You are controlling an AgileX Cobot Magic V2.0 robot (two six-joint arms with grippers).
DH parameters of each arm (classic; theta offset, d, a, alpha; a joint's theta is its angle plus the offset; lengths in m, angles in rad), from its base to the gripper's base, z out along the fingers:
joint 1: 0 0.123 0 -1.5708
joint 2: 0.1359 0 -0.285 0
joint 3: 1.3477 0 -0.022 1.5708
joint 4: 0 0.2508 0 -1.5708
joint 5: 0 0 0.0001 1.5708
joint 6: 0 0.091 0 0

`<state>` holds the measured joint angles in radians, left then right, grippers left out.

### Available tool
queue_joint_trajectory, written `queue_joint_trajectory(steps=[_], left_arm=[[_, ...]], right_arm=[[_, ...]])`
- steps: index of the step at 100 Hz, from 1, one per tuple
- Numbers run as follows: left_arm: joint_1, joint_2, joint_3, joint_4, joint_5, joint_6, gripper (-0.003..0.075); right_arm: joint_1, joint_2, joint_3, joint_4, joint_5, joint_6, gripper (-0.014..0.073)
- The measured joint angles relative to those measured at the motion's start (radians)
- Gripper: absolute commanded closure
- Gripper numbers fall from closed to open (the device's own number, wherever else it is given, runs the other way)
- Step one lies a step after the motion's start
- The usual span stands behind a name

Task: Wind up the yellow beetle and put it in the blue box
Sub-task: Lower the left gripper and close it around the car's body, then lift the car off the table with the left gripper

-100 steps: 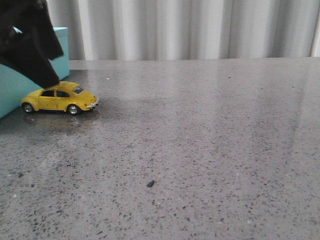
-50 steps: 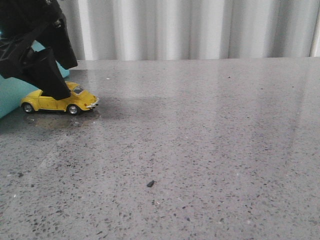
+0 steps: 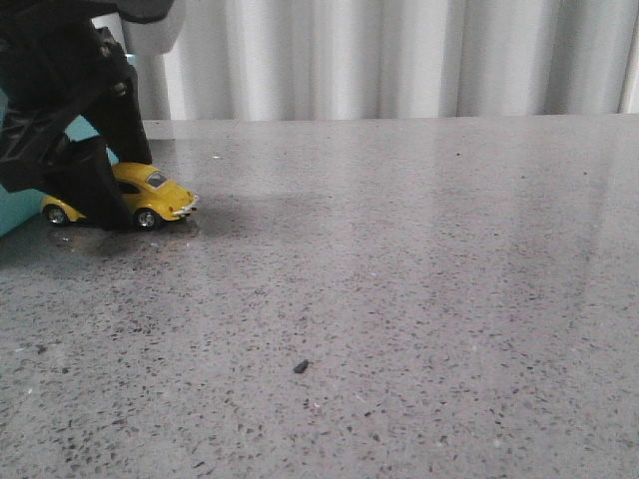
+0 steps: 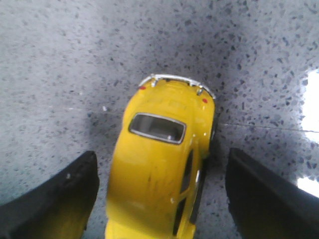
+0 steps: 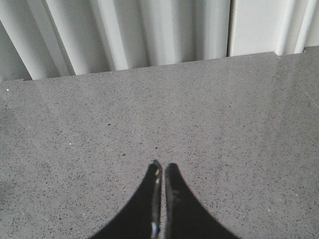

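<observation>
The yellow beetle [image 3: 150, 196] stands on its wheels on the grey table at the far left, its chrome bumper toward the right. My left gripper [image 3: 100, 195] is down over the car's middle and hides it there. In the left wrist view the beetle [image 4: 159, 169] lies between the two black fingers [image 4: 65, 199], with a gap on each side, so the gripper is open around it. The blue box [image 3: 12, 205] shows only as slivers behind the left arm. My right gripper [image 5: 161, 167] is shut and empty above bare table; it does not show in the front view.
A small dark speck [image 3: 300, 366] lies on the table in the middle front. White curtains [image 3: 399, 55] hang behind the table's far edge. The grey stone table [image 3: 419, 259] stretches to the right.
My left gripper has come down from above the beetle's roof until its fingers straddle the car near the table. The beetle has not moved.
</observation>
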<state>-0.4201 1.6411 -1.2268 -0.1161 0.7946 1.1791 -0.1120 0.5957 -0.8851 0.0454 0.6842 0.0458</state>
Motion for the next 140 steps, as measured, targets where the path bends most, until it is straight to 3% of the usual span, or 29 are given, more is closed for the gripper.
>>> queue_joint_trajectory(steps=[49,96,120,140], left_arm=[[0.0,0.011,0.0,0.002,-0.003,0.0,0.0236],[0.0,0.011,-0.006,0.004,-0.006,0.002,0.063],[0.0,0.013,-0.029,0.004,0.0,0.002,0.073],[0.0,0.015,-0.13,-0.01,0.008,0.0,0.0741]], right_arm=[[0.0,0.0,0.0,0.0,0.0,0.0,0.0655],[0.0,0.0,0.0,0.0,0.0,0.0,0.0655],[0.0,0.0,0.0,0.002,0.0,-0.002,0.0655],[0.0,0.0,0.0,0.002,0.0,-0.002,0.0655]])
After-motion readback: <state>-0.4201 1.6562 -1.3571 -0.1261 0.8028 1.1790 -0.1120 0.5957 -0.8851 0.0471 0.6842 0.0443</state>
